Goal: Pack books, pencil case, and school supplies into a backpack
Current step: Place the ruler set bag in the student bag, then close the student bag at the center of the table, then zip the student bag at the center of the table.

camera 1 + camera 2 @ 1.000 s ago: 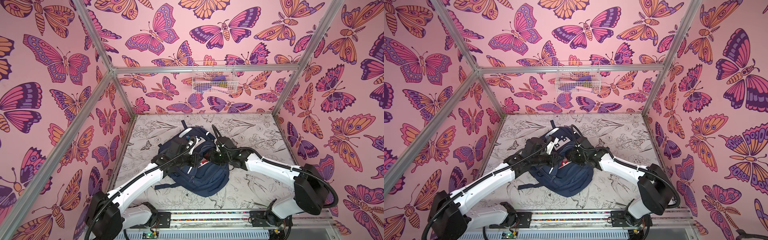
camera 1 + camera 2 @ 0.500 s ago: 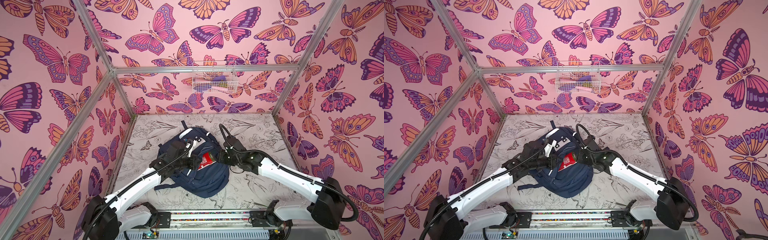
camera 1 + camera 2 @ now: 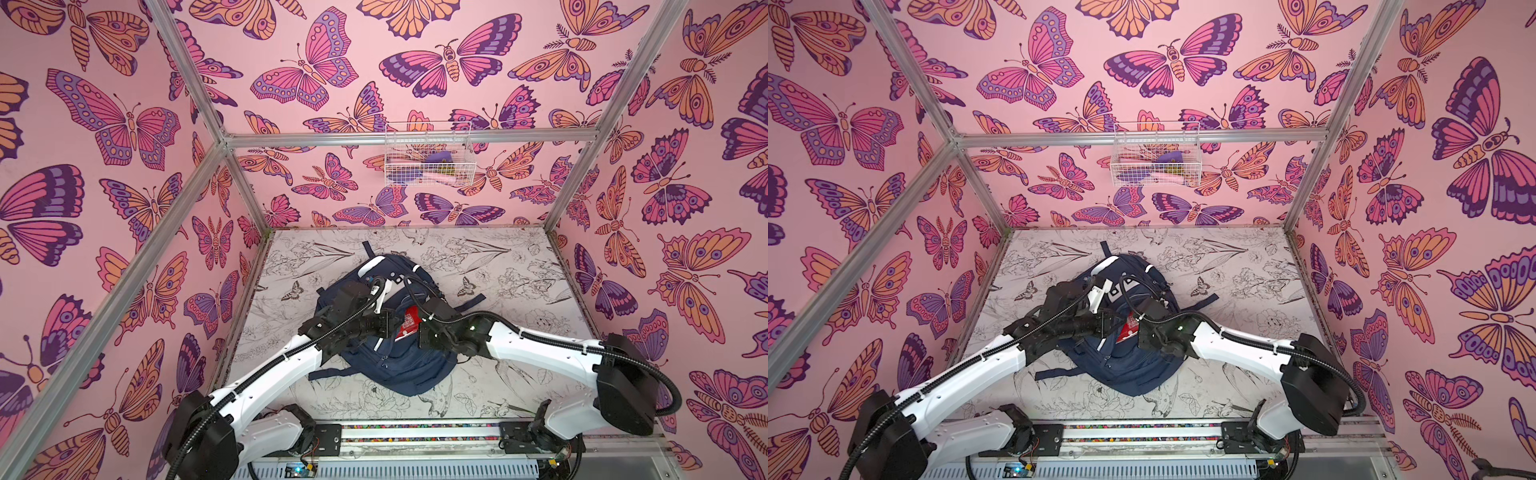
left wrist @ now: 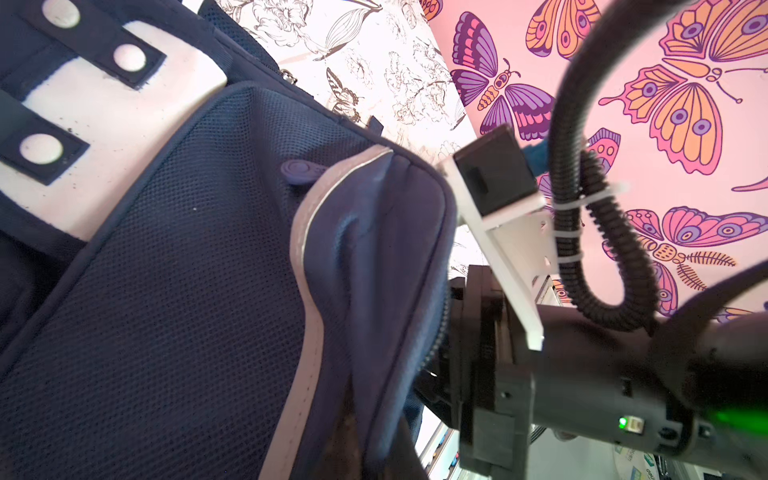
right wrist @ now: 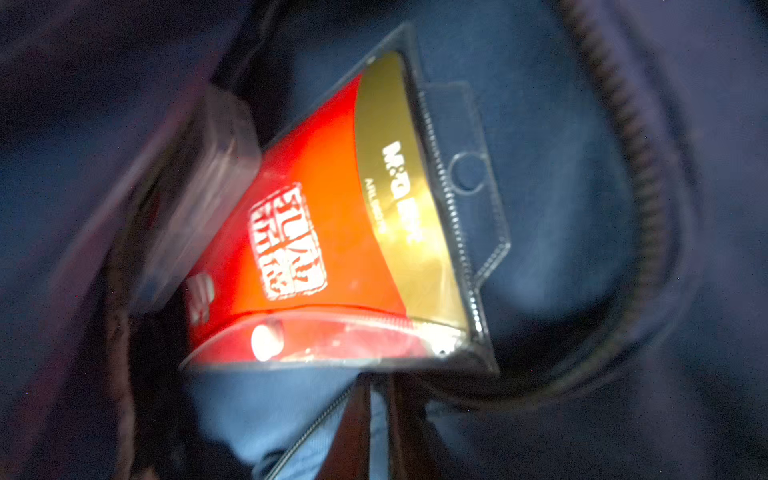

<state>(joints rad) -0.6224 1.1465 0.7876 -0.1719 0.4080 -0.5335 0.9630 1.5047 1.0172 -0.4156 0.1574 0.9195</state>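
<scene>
The right gripper [image 3: 420, 330] hangs low over the backpack [image 3: 399, 372], its tips pointing toward the other arm. Its jaws are nearly shut, though in both top views the wrist hides them, and the right wrist view is smeared. Nothing shows plainly between them.

Directly ahead of it, touching or very nearly so, is the red packet [image 3: 409, 323], a red and gold card in a clear sleeve with a hang tab. It sits between the two grippers, partly sunk in the bag's open zip mouth with the rest sticking out. Its long axis runs across the right gripper's line of reach rather than along it, slanting down into the opening.

Just beyond the packet, the left gripper [image 3: 388, 326] is closed tight and appears to pinch the fabric edge of that mouth, holding it up.

The right arm looks like the free one. The likely next move is a short push forward and down on the packet's exposed edge, to seat it inside.
</scene>
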